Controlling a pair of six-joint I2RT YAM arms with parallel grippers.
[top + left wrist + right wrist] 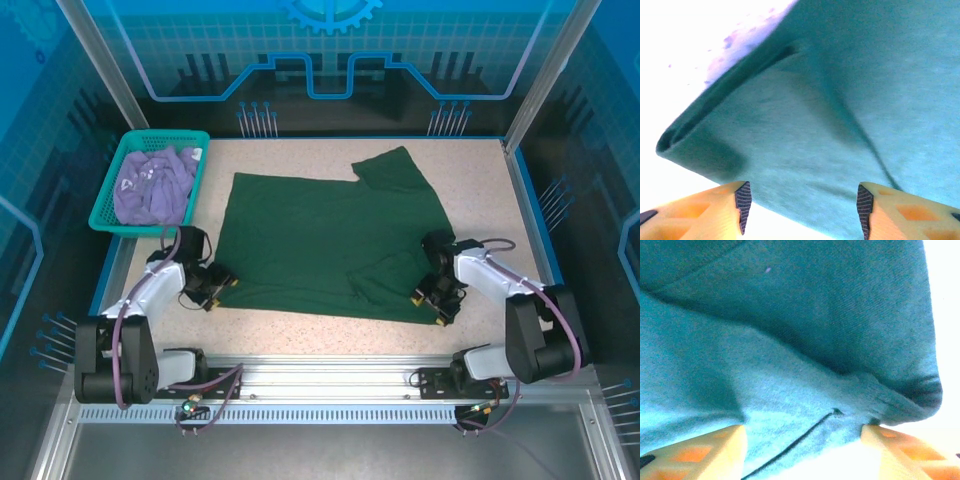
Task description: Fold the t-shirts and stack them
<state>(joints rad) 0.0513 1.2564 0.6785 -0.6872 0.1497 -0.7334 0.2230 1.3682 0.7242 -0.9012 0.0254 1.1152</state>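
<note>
Lying mid-frame, seemingly part-folded, green shirt (320,235) has left gripper (220,292) and right gripper (429,308) gaping empty at its lower corners; purple shirt (150,185) sits unfolded in upper-left basket (160,134).

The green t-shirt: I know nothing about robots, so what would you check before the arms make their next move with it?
1. Green t-shirt folded: not ok. It lies spread on the table, with only a flap turned in near the right side.
2. Left gripper ready: ok. It is open at the shirt's near left corner.
3. Right gripper ready: ok. It is open at the near right corner.
4. Cloth edge within the right gripper's reach: ok. In the wrist view the edge lies between the fingers.
5. Purple t-shirt out of the way: ok. It sits bunched in the teal basket.
</note>
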